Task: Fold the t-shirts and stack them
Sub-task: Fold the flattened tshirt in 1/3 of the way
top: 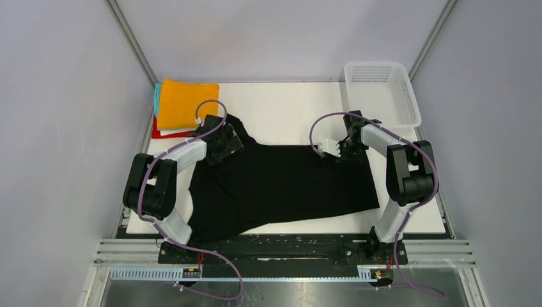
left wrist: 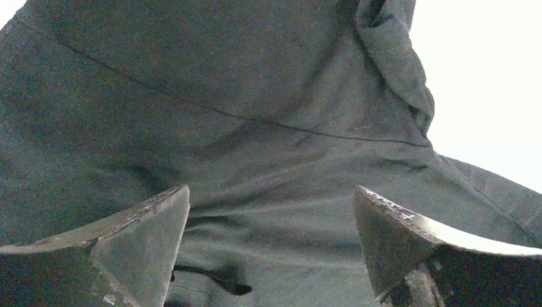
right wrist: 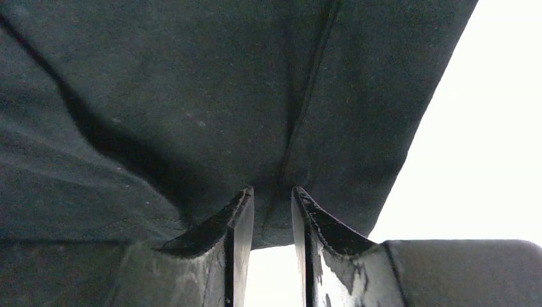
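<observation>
Sprawling on the tabletop (top: 287,109), the black shirt (top: 281,182) has the left hand (left wrist: 271,192) at ten o'clock spread wide and empty, the right hand (right wrist: 272,189) at two o'clock part open at its edge.

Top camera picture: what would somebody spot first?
A big black shirt lies spread across the middle of the table. The right tool is part open at its far edge. A bright orange shirt tops a folded pile in the far left corner, and a white basket sits far right.
</observation>
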Controlling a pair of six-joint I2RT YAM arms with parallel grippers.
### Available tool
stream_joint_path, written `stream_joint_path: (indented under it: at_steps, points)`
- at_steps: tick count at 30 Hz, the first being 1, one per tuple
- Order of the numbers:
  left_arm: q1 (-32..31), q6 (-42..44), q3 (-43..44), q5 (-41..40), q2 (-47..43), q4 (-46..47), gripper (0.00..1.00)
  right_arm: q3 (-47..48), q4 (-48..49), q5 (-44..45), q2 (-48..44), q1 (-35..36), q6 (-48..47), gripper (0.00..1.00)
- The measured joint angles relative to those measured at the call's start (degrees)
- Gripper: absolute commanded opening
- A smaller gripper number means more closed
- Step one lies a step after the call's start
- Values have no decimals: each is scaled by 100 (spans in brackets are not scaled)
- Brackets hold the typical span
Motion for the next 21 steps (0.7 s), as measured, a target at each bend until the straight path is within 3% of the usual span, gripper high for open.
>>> stream_joint_path:
  at_steps: [5,7,10,13,18,21]
  points:
    - [0,0,0,-2,2,-2,99,9,127,138,192,-85,-4,38]
    - [0,0,0,-11,2,0,99,9,168,170,197,-94,-7,31]
    - [0,0,0,-33,4,-4,99,7,260,234,212,-101,-20,12]
    - [0,0,0,-66,11,-4,99,7,463,376,256,-105,26,4]
    - [0,0,0,-87,72,-15,99,13,769,560,280,-111,157,5]
    - [0,0,0,-87,87,-48,99,48,791,579,278,-116,205,18]
